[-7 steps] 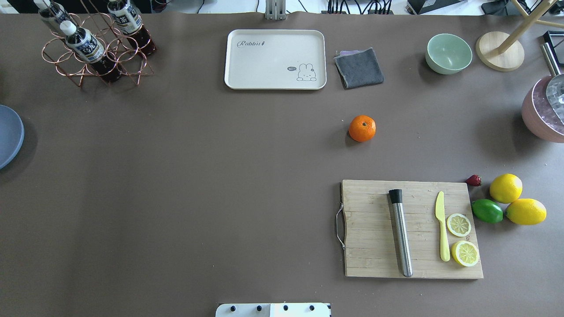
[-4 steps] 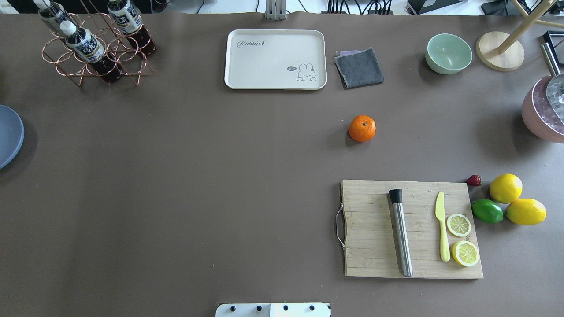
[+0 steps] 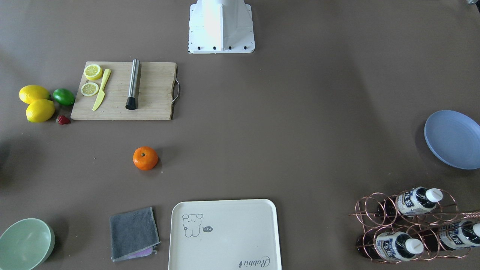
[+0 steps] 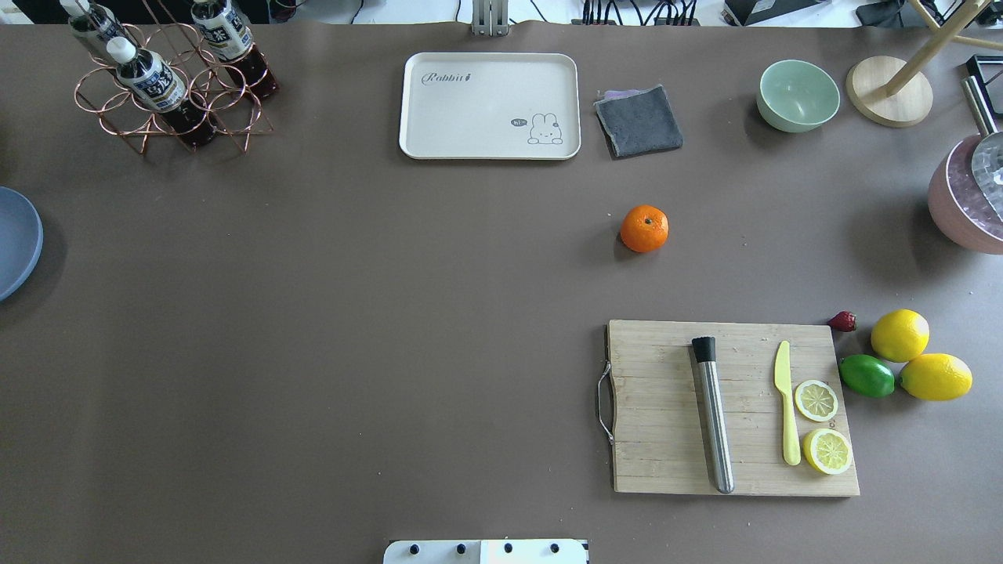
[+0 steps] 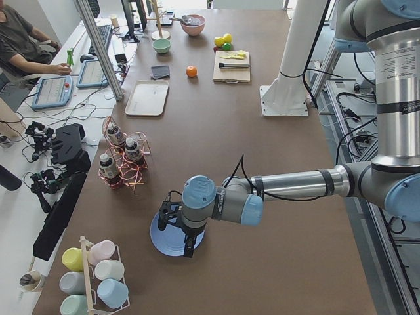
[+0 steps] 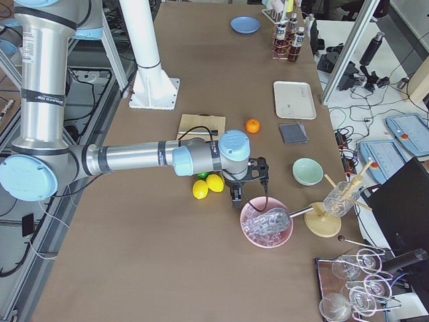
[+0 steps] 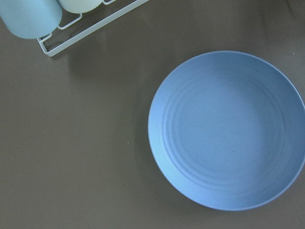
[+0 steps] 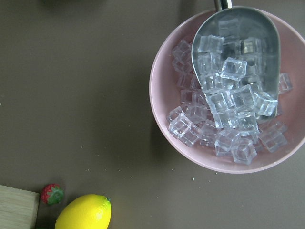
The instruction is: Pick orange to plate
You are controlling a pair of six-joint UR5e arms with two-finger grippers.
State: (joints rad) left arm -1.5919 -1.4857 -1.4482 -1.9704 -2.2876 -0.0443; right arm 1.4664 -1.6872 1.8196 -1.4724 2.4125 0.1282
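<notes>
The orange (image 4: 644,228) lies alone on the brown table, right of centre and beyond the cutting board; it also shows in the front view (image 3: 145,158). The pale blue plate (image 4: 12,243) sits at the table's far left edge, empty, and fills the right half of the left wrist view (image 7: 228,129). My left gripper (image 5: 176,233) hangs high over the plate (image 5: 164,244), far from the orange. My right gripper (image 6: 248,188) hovers near the pink ice bowl, right of the orange (image 6: 253,125). Both grippers appear only in the side views, so I cannot tell whether they are open or shut.
A wooden cutting board (image 4: 666,439) carries a metal muddler, a yellow knife and lemon slices; lemons (image 4: 899,334), a lime and a strawberry lie beside it. At the back stand a cream tray (image 4: 490,106), grey cloth, mint bowl (image 4: 798,95) and bottle rack (image 4: 168,86). The pink ice bowl (image 8: 167,86) is at the right.
</notes>
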